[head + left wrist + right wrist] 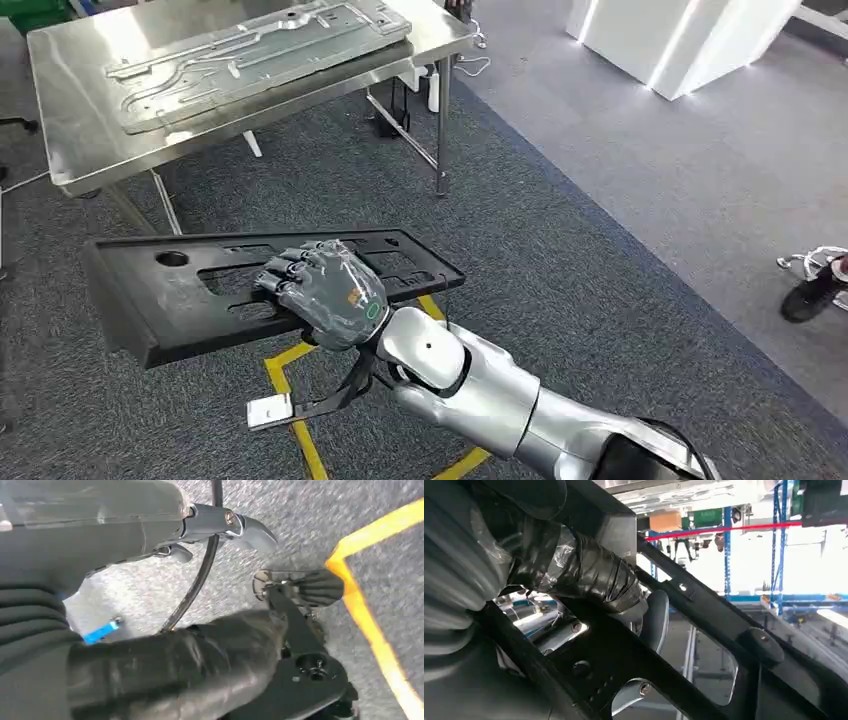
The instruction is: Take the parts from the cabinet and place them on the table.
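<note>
1. Head view looks down on the right robot hand [325,292], which has its fingers curled over the near long edge of a flat black panel [180,290] and carries it level above the grey carpet [600,270].
2. The grip sits toward the panel's right half, so the longer left part hangs out unsupported; holding it flat probably keeps it from swinging.
3. Right wrist view shows the thumb [589,577] wrapped against the panel's underside, pinching the panel against the fingers above.
4. A steel counter [70,120] stands ahead, well apart from the panel. A long silver metal plate [250,55] already lies across most of its top.
5. Bare steel shows along the counter's near edge and left side; that strip looks like the only room for the black panel, and it seems narrow.
6. Open carpet lies between the panel and the counter, with the counter's legs [441,130] near the path.
7. Left wrist view shows the left robot hand [220,530] hanging over carpet and yellow floor tape [370,625], fingers apart, holding nothing.
</note>
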`<state>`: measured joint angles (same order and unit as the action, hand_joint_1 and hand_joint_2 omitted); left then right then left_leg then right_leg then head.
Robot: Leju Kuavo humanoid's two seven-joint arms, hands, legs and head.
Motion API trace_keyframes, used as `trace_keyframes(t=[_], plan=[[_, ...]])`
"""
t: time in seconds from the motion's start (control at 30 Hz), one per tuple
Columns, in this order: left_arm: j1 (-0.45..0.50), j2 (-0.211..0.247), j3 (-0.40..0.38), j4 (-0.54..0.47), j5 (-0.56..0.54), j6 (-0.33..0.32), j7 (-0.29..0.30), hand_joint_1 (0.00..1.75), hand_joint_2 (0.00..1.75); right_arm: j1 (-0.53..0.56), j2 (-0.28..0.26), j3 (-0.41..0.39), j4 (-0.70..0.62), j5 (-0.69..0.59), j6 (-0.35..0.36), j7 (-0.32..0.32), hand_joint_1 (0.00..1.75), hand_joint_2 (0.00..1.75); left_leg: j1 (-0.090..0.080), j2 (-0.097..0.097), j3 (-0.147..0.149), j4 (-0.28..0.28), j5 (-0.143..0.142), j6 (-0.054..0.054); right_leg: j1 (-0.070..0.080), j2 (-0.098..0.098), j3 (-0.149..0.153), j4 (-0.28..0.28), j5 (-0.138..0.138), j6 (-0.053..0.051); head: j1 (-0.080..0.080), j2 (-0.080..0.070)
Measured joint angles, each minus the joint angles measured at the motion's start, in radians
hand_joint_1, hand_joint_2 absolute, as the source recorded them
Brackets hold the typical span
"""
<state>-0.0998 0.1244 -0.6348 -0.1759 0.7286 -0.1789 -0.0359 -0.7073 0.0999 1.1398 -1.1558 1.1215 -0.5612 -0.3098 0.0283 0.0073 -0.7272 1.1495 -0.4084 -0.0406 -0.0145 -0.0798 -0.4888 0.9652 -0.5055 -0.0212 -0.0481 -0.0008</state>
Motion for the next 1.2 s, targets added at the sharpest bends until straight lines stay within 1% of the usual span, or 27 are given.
trace_keyframes(t=[0.03,0.07,0.1,0.13,0.17,0.23,0.3,0.33,0.4,0.43,0.47,0.5,0.53,0.57,0.6,0.63,0.67,0.73,0.8,0.83,0.9,0.97,1.0,1.03,1.07,1.1,1.2], plan=[[0.016,-0.001,0.000,0.000,-0.003,0.000,-0.011,0.00,1.75,-0.002,-0.003,0.000,0.007,-0.004,-0.003,-0.004,1.75,1.75,0.004,0.028,0.042,-0.092,0.054,-0.005,-0.004,-0.009,0.014,0.004,-0.015,0.009,0.000,0.000],[0.032,-0.007,-0.001,0.000,-0.007,0.000,-0.015,0.00,1.75,-0.002,-0.007,0.000,0.014,-0.007,-0.004,-0.005,1.75,1.75,-0.006,0.092,0.060,-0.132,0.047,-0.011,0.001,-0.014,0.022,0.007,-0.029,0.019,0.000,0.000],[0.040,-0.010,-0.001,0.000,-0.009,0.000,-0.017,0.00,1.75,-0.007,-0.010,0.000,0.019,-0.009,-0.006,-0.006,1.75,1.75,-0.018,0.097,0.065,-0.140,0.033,0.007,0.009,-0.024,0.022,0.013,-0.042,0.030,-0.009,0.000],[0.042,-0.011,-0.001,0.000,-0.009,0.000,-0.017,0.00,1.75,-0.010,-0.011,0.000,0.024,-0.009,-0.006,-0.008,1.75,1.75,-0.015,0.083,0.062,-0.130,0.023,0.028,0.014,-0.034,0.028,0.008,-0.047,0.034,-0.006,0.000],[0.042,-0.011,-0.001,0.000,-0.009,-0.002,-0.017,0.00,1.75,-0.009,-0.011,0.000,0.028,-0.008,-0.005,-0.008,1.75,1.75,-0.014,0.067,0.061,-0.130,0.015,0.038,0.016,-0.052,0.045,0.008,-0.056,0.036,-0.005,0.000],[0.040,-0.011,-0.002,0.000,-0.009,-0.008,-0.016,0.00,1.75,-0.019,-0.007,0.000,0.029,-0.003,-0.003,-0.007,1.75,1.75,-0.015,0.027,0.080,-0.130,0.002,0.057,0.007,-0.054,0.035,0.056,-0.042,0.053,-0.006,0.000],[0.044,-0.011,-0.002,0.000,-0.008,-0.013,-0.018,0.00,1.75,-0.030,-0.006,0.000,0.031,0.013,0.003,-0.001,1.75,1.75,-0.013,0.004,0.100,-0.137,-0.012,0.071,-0.003,0.039,-0.043,0.196,-0.028,0.054,-0.005,0.000],[0.043,-0.011,-0.002,0.000,-0.008,-0.015,-0.019,0.00,1.75,-0.035,-0.009,0.000,0.032,0.018,0.008,0.002,1.75,1.75,-0.012,-0.010,0.109,-0.138,-0.019,0.074,-0.004,0.061,-0.096,0.268,-0.048,0.054,-0.004,0.000],[0.046,-0.011,-0.002,0.001,-0.008,-0.018,-0.024,0.00,1.75,-0.037,-0.015,0.000,0.037,0.027,0.022,0.008,1.75,1.75,-0.012,-0.048,0.134,-0.139,-0.038,0.076,-0.003,0.071,-0.190,0.359,-0.137,0.052,-0.004,0.000],[0.049,-0.011,-0.002,0.002,-0.008,-0.018,-0.024,0.00,1.75,-0.038,-0.018,0.000,0.040,0.027,0.024,0.010,1.75,1.75,-0.013,-0.067,0.149,-0.139,-0.049,0.076,0.000,0.073,-0.217,0.357,-0.169,0.049,-0.004,0.000],[0.053,-0.011,-0.002,0.002,-0.008,-0.018,-0.024,0.00,1.75,-0.040,-0.019,0.000,0.040,0.027,0.024,0.010,1.75,1.75,-0.014,-0.084,0.165,-0.139,-0.060,0.076,0.003,0.074,-0.229,0.328,-0.172,0.045,-0.004,0.000],[0.056,-0.011,-0.002,0.002,-0.008,-0.018,-0.024,0.00,1.75,-0.042,-0.019,0.000,0.040,0.027,0.026,0.010,1.75,1.75,-0.015,-0.102,0.183,-0.139,-0.072,0.075,0.005,0.080,-0.229,0.272,-0.143,0.037,-0.004,0.000],[0.058,-0.011,-0.002,0.002,-0.008,-0.018,-0.024,0.00,1.75,-0.045,-0.021,0.000,0.040,0.027,0.026,0.010,1.75,1.75,-0.018,-0.116,0.198,-0.139,-0.083,0.073,0.010,0.093,-0.223,0.200,-0.079,0.026,-0.004,0.000],[0.061,-0.011,-0.002,0.002,-0.008,-0.018,-0.024,0.00,1.75,-0.046,-0.023,0.000,0.041,0.027,0.027,0.010,1.75,1.75,-0.016,-0.128,0.207,-0.142,-0.094,0.071,0.013,0.127,-0.218,0.123,0.029,0.012,-0.004,0.000],[0.061,-0.025,-0.002,0.002,-0.008,-0.021,-0.024,0.00,1.75,-0.044,-0.031,0.002,0.045,0.027,0.029,0.010,1.75,1.75,-0.015,-0.142,0.215,-0.134,-0.107,0.064,0.023,0.191,-0.225,0.061,0.161,-0.002,-0.008,0.000],[0.058,-0.020,-0.002,0.003,-0.008,-0.019,-0.024,0.00,1.75,-0.047,-0.031,0.004,0.045,0.028,0.029,0.010,1.75,1.75,-0.008,-0.165,0.213,-0.147,-0.113,0.055,0.026,0.183,-0.215,0.063,0.137,-0.011,-0.003,0.000],[0.061,-0.019,-0.002,0.003,-0.007,-0.021,-0.024,0.00,1.75,-0.049,-0.031,0.004,0.045,0.028,0.030,0.010,1.75,1.75,-0.001,-0.175,0.216,-0.162,-0.116,0.049,0.031,0.166,-0.201,0.060,0.140,-0.013,-0.003,0.000],[0.062,-0.017,-0.002,0.004,-0.007,-0.020,-0.025,0.00,1.75,-0.056,-0.023,0.003,0.044,0.028,0.030,0.013,1.75,1.75,-0.010,-0.175,0.232,-0.141,-0.096,0.041,0.026,0.136,-0.170,0.032,0.128,-0.028,-0.003,0.000],[0.058,-0.016,-0.002,0.005,-0.007,-0.024,-0.025,0.00,1.75,-0.071,-0.023,0.002,0.045,0.039,0.047,0.027,1.75,1.75,-0.017,-0.056,0.169,-0.030,-0.057,0.028,0.022,0.116,-0.130,0.016,0.117,-0.035,-0.008,0.000],[0.054,-0.015,-0.002,0.005,-0.005,-0.027,-0.025,0.00,1.75,-0.081,-0.025,0.002,0.045,0.051,0.070,0.038,1.75,1.75,-0.017,-0.030,0.113,0.047,-0.055,0.019,0.023,0.101,-0.115,0.012,0.105,-0.035,-0.007,0.000],[0.051,-0.011,-0.002,0.005,0.000,-0.034,-0.029,0.00,1.75,-0.097,-0.034,0.003,0.048,0.062,0.115,0.054,1.75,1.75,-0.016,-0.016,0.030,0.131,-0.147,0.016,0.023,0.069,-0.082,0.011,0.073,-0.034,-0.008,0.000],[0.059,-0.006,-0.002,0.011,0.005,-0.040,-0.036,0.00,1.75,-0.126,-0.042,0.001,0.048,0.063,0.153,0.068,1.75,1.75,-0.016,-0.012,-0.001,0.108,-0.222,0.011,0.023,0.046,-0.041,0.012,0.039,-0.032,-0.008,0.000],[0.066,0.000,-0.002,0.015,0.011,-0.047,-0.039,0.00,1.75,-0.147,-0.047,-0.002,0.048,0.063,0.181,0.074,1.75,1.75,-0.017,-0.010,0.002,0.055,-0.208,0.016,0.023,0.035,-0.015,0.012,0.019,-0.030,-0.008,0.000],[0.073,0.003,-0.002,0.021,0.015,-0.052,-0.043,0.00,1.75,-0.166,-0.049,-0.005,0.048,0.063,0.209,0.082,1.75,1.75,-0.019,-0.002,0.013,-0.010,-0.158,0.026,0.025,0.026,0.009,0.012,0.002,-0.029,-0.008,0.000],[0.080,0.008,-0.002,0.025,0.019,-0.055,-0.045,0.00,1.75,-0.188,-0.052,-0.006,0.048,0.068,0.234,0.093,1.75,1.75,-0.021,0.010,0.025,-0.092,-0.052,0.033,0.026,0.024,0.029,0.012,-0.018,-0.023,-0.008,0.000],[0.087,0.012,-0.002,0.032,0.027,-0.056,-0.047,0.00,1.75,-0.208,-0.062,-0.008,0.050,0.079,0.258,0.108,1.75,1.75,-0.028,0.027,0.026,-0.156,0.082,0.044,0.028,0.017,0.032,0.015,-0.034,-0.019,-0.006,0.000],[0.090,0.014,0.001,0.036,0.047,-0.064,-0.053,0.00,1.75,-0.273,-0.064,-0.019,0.051,0.084,0.318,0.140,1.75,1.75,-0.033,0.015,0.035,-0.160,0.073,0.062,0.032,0.008,0.059,0.022,-0.053,-0.002,-0.007,0.000]])
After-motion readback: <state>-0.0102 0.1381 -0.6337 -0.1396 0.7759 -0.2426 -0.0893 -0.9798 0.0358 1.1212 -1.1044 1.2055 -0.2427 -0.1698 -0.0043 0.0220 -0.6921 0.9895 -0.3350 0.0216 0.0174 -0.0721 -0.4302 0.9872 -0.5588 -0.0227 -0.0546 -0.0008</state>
